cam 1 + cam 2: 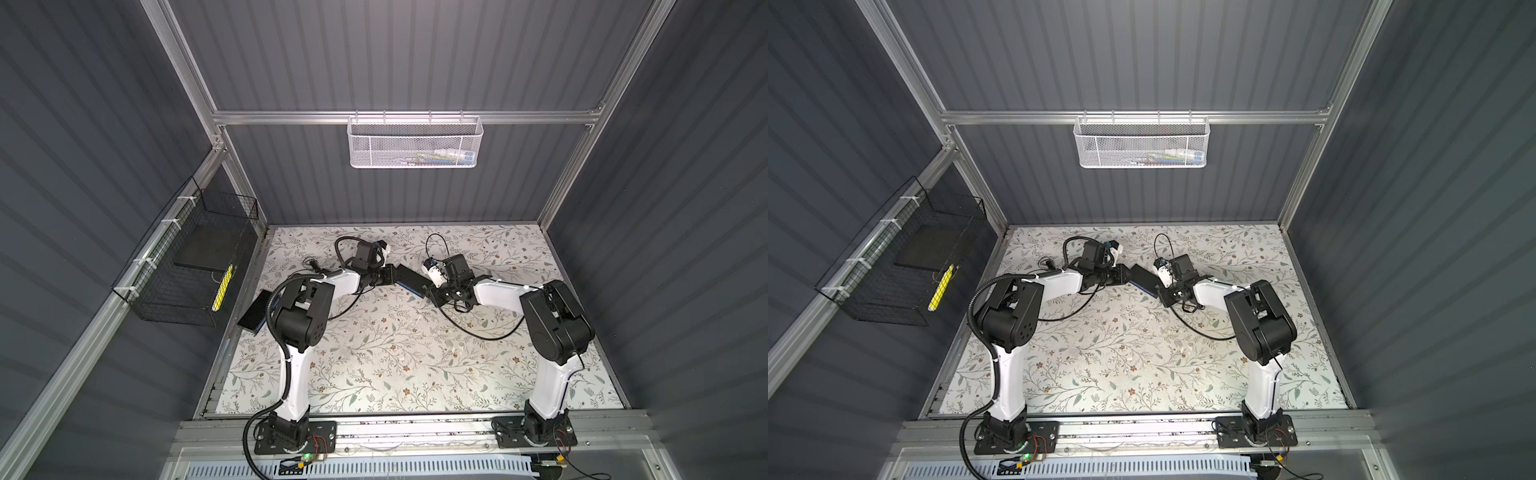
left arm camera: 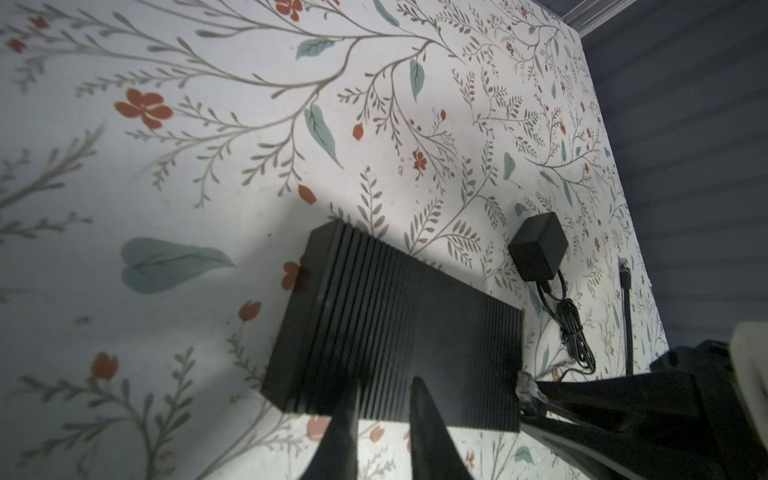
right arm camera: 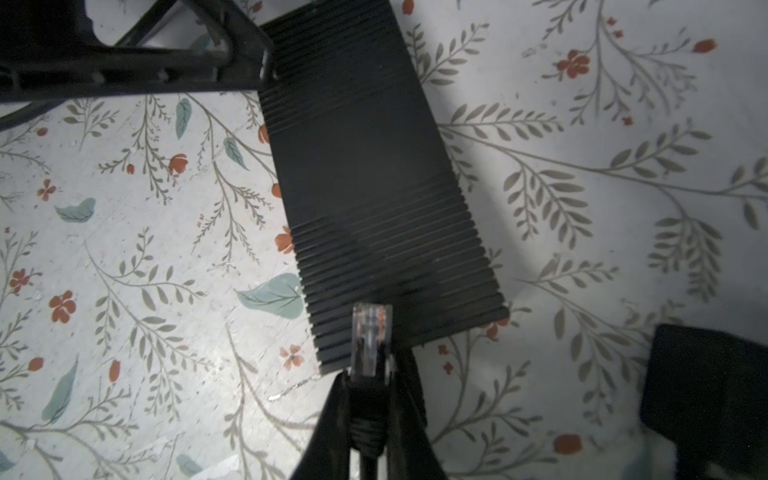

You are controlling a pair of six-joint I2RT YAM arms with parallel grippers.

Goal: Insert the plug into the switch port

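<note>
Switch (image 1: 411, 277): flat black box, ribbed at both ends and smooth in the middle. It lies flat on the floral desk (image 1: 395, 365), mid-width in its far half. In both top views a thin blue side (image 1: 410, 290) runs along the long edge that faces the desk's near edge. The port itself shows in no view.
Left gripper (image 2: 382, 384): at the switch's left end. Its jaws stand a narrow gap apart, tips over the box's edge near a corner — whether they pinch the box or only rest on it, I cannot tell.
Right gripper (image 3: 370, 384): at the switch's other end, jaws closed on the plug (image 3: 371, 334) just behind its clear head.
Power adapter (image 2: 538, 245): small black block with a bundled cord (image 2: 571, 328), on the desk near the switch but apart from it.
Plug: clear head pointing out past the fingertips, its tip at the switch's short end near a corner — touching or just short of it, I cannot tell.
</note>
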